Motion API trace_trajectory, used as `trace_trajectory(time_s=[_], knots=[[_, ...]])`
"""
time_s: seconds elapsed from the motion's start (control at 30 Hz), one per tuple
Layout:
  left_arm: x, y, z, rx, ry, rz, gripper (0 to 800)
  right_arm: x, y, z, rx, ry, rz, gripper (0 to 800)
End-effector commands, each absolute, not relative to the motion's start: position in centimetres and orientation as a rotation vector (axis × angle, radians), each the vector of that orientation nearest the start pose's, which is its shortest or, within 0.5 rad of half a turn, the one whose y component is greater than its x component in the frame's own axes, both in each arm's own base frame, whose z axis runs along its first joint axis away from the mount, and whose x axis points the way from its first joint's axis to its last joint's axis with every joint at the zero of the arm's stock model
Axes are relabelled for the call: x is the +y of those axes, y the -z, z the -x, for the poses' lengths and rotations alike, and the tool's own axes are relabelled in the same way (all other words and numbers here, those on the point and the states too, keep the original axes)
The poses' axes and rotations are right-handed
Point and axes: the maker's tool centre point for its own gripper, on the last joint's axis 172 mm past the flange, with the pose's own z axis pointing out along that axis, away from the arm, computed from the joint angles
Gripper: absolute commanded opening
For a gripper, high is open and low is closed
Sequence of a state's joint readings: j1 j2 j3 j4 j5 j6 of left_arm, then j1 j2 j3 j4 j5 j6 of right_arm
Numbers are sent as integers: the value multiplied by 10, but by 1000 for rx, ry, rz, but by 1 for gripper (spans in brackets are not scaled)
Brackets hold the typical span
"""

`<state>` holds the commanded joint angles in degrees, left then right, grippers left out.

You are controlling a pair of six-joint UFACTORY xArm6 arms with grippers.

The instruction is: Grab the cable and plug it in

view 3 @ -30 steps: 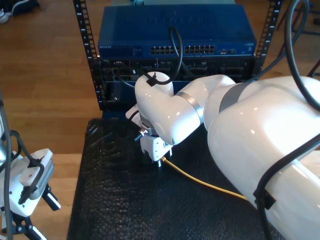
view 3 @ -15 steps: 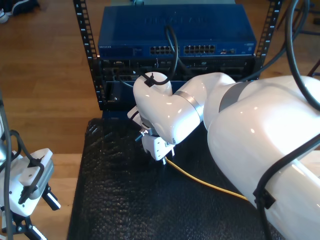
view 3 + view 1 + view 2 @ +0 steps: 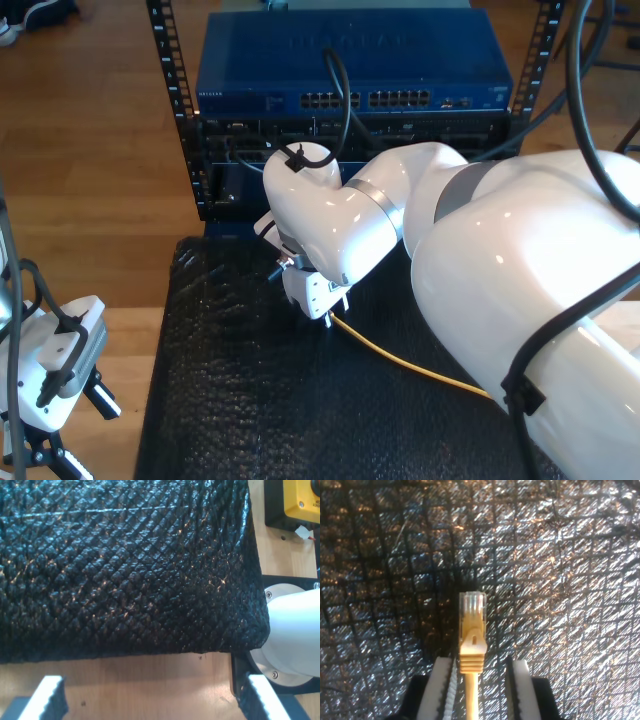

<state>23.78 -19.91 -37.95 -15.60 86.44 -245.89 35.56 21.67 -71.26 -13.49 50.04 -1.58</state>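
My second gripper (image 3: 479,680) has the cable (image 3: 471,645) between its two white ribbed fingers (image 3: 441,682). The yellow boot sits in the gap and the clear plug pokes out past the fingertips, above the black mat (image 3: 560,580). The fingers stand close on either side of the boot, yet a thin dark gap shows on each side, so I cannot tell whether they are pinching it.

In the exterior view the same gripper (image 3: 318,312) hangs under a bulky white arm (image 3: 480,280) that reaches in from the exterior view's right, and it sits over the middle of the mat (image 3: 220,400). The cable (image 3: 410,365) trails from the fingers across the mat toward the mat's edge on the exterior view's right, where it slips behind the arm.

My first gripper (image 3: 150,700) has its fingers spread wide, with nothing between them. They hover over bare wooden worktop (image 3: 150,680), just beside one edge of the mat (image 3: 125,570). A white arm base (image 3: 295,630) stands near that corner of the mat, and a yellow box (image 3: 302,497) lies further along the worktop.

Beyond the far edge of the mat stands a rack holding a blue switch (image 3: 350,65) with rows of ports (image 3: 365,100) on its front. A black cable (image 3: 345,95) loops up from the arm in front of those ports.
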Motion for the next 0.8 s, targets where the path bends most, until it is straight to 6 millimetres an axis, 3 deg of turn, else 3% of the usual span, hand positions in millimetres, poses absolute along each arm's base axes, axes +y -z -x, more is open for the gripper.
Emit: trace_trajectory(time_s=[0.5, 0.8], knots=[[27, -172, -237, -1752, -88, -1899, 800, 289, -82, -466, -1288, 83, 3049, 264], [27, -171, -237, -1750, -87, -1898, 800, 290, -83, -467, -1285, 87, 3048, 215]])
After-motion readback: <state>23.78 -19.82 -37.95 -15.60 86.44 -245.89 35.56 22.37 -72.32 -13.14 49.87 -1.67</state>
